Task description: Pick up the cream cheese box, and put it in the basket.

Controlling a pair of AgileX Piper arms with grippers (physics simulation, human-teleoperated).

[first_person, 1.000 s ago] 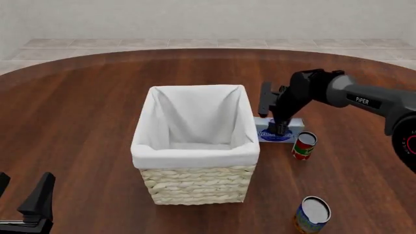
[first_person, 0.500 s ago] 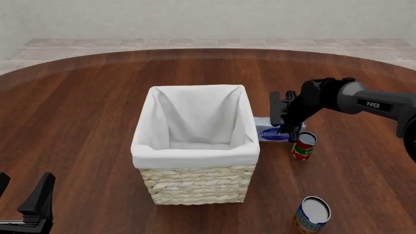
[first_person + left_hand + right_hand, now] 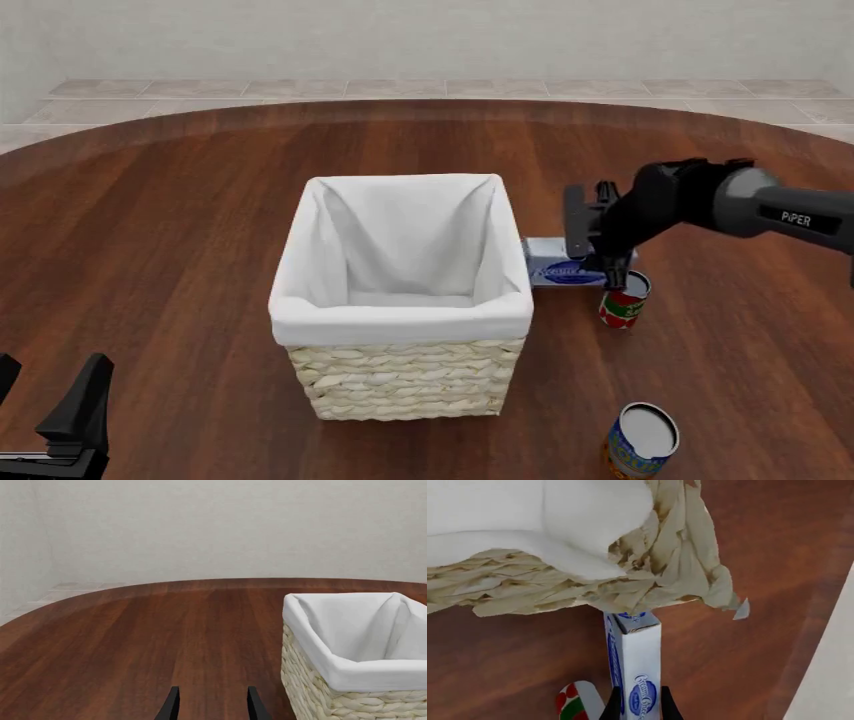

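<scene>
We clamp our right gripper (image 3: pixel 603 268) narrowly on the cream cheese box (image 3: pixel 561 268), lying on the table (image 3: pixel 174 250) just beside the basket (image 3: pixel 400 375), to lift it over the tall rim, with a red-green can (image 3: pixel 622 300) crowding close.

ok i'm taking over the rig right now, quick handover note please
Right pincer: closed on the cream cheese box, which looks still on the table right of the basket.
Left pincer: open, idle at the near left, holding nothing.
Red-green can stands close beside the box.
Done: grasp made.
Left: lift the box, carry it over the basket rim, release inside.
</scene>
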